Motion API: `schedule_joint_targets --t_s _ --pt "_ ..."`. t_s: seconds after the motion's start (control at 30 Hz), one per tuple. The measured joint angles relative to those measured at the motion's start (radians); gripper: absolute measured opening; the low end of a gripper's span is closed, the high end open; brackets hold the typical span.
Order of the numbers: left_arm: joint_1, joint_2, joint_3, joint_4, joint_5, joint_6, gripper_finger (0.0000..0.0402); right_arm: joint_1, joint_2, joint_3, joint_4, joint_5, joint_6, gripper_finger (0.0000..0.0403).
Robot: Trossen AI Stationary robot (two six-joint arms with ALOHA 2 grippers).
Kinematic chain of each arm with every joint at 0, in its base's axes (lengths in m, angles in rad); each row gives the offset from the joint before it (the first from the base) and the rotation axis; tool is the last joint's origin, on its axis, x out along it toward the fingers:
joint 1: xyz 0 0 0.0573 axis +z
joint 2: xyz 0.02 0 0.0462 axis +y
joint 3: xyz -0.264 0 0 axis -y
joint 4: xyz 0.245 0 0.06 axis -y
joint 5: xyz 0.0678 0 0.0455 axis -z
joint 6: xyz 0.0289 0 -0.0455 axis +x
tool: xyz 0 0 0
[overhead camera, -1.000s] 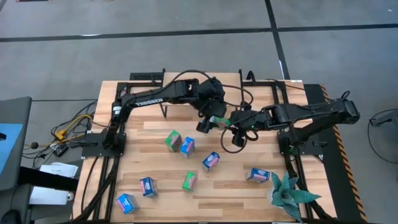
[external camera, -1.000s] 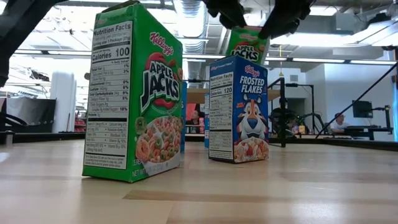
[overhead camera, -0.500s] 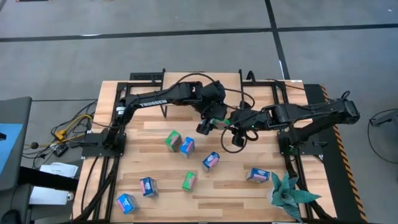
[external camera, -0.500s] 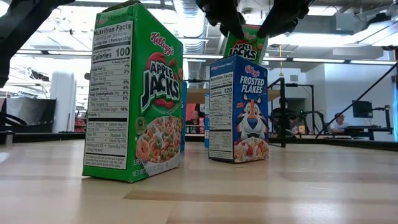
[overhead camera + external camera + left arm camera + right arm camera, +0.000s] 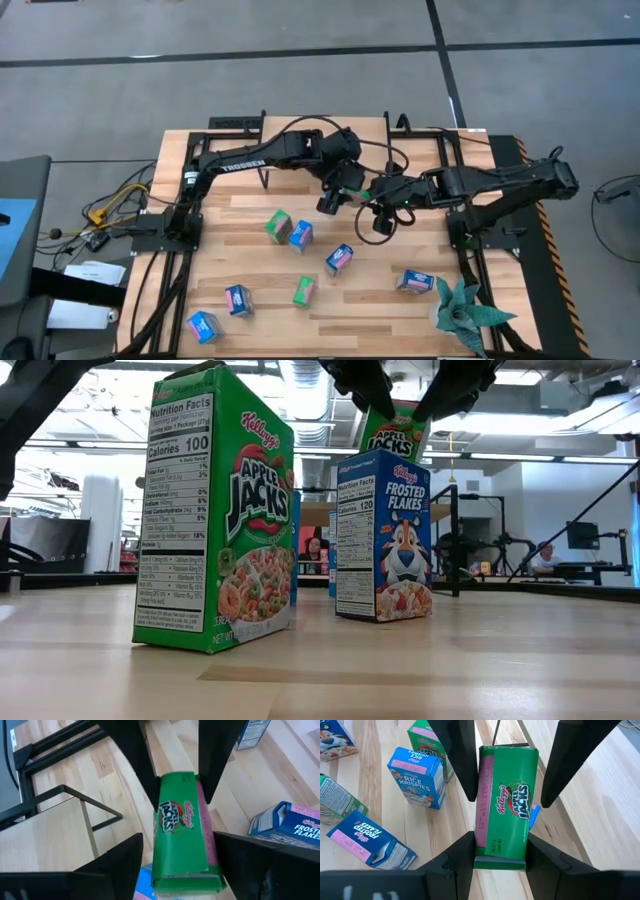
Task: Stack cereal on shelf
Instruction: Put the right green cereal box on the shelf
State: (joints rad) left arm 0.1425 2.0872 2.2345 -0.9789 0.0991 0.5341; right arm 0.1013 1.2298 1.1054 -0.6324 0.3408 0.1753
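Between my two grippers, above the table (image 5: 250, 215), the green Apple Jacks box (image 5: 506, 800) hangs clamped in my right gripper (image 5: 500, 851) while my left gripper (image 5: 176, 780) straddles its far end, fingers apart, seemingly for a handover toward the shelf (image 5: 42, 837), which looks bare.

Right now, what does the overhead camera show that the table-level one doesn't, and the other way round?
Only the high view shows the whole table, seven boxes scattered on it, the teal plant, and both arms complete. Only the low view shows the printing: a near Apple Jacks box, a Frosted Flakes box, and a seated person in the room behind. Both show the left gripper and right gripper meeting at one raised green box.
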Motion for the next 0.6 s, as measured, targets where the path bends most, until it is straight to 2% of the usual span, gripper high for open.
schedule_joint_targets --t_s 0.6 --pt "0.001 0.000 0.000 -0.005 -0.022 -0.016 0.0181 -0.014 0.000 0.000 0.001 0.003 0.011 0.0179"
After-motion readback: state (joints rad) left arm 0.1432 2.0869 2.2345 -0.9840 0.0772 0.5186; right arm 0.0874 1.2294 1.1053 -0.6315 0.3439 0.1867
